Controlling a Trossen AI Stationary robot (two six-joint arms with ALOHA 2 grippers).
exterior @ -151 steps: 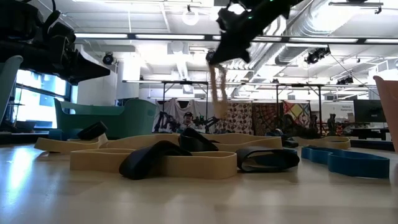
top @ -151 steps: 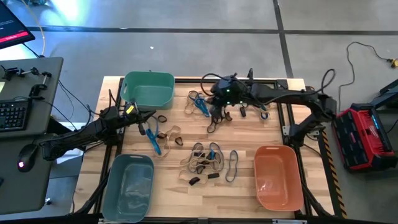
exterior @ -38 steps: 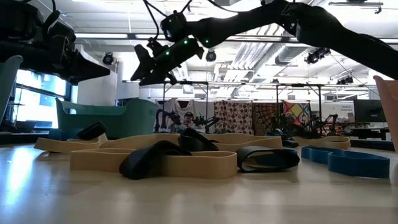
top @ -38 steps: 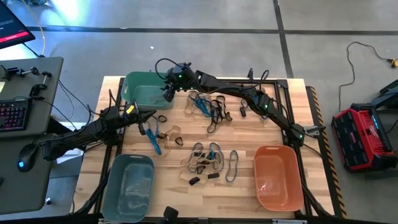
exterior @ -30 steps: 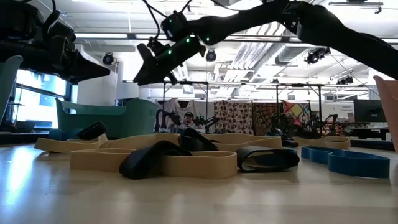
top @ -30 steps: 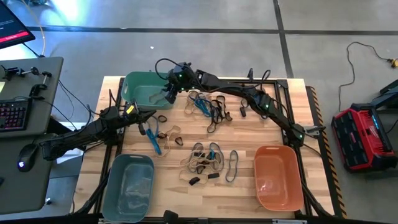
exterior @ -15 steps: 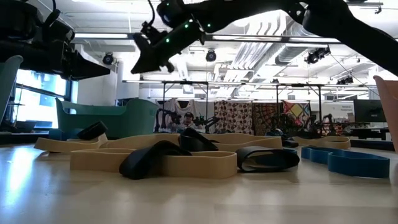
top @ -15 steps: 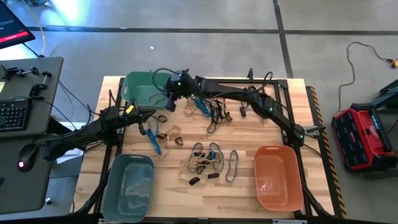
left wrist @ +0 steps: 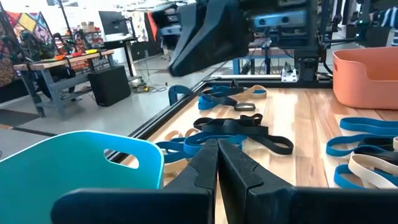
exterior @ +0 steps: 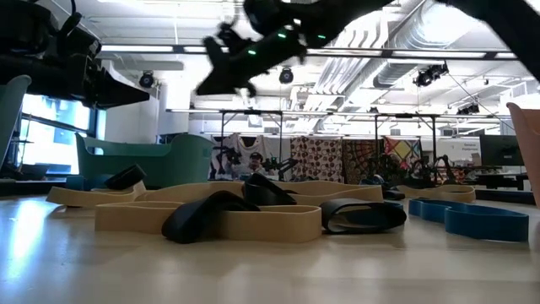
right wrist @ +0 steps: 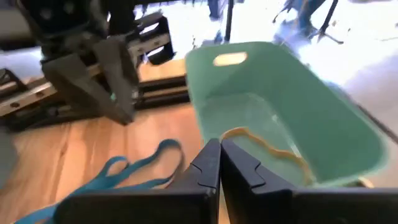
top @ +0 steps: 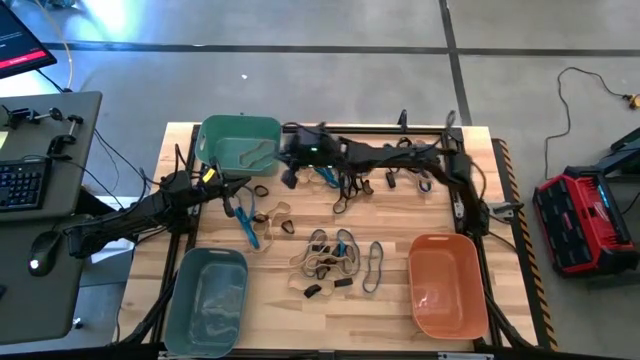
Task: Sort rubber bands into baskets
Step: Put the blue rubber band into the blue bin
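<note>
Barely started: one tan band [right wrist: 267, 148] lies in the teal basket [top: 238, 143], just ahead of the right gripper [top: 290, 170]; most rubber bands [top: 335, 258] lie loose behind it. Right gripper hangs beside the teal basket, fingers closed, empty. Left gripper [top: 238, 192] waits nearby, closed.

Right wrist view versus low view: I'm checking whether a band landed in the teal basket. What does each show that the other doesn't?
Only the right wrist view looks into the teal basket, where a tan band lies on its floor. Only the low view shows the pile of tan and black bands. Both show the teal basket and the right gripper, shut and empty.
</note>
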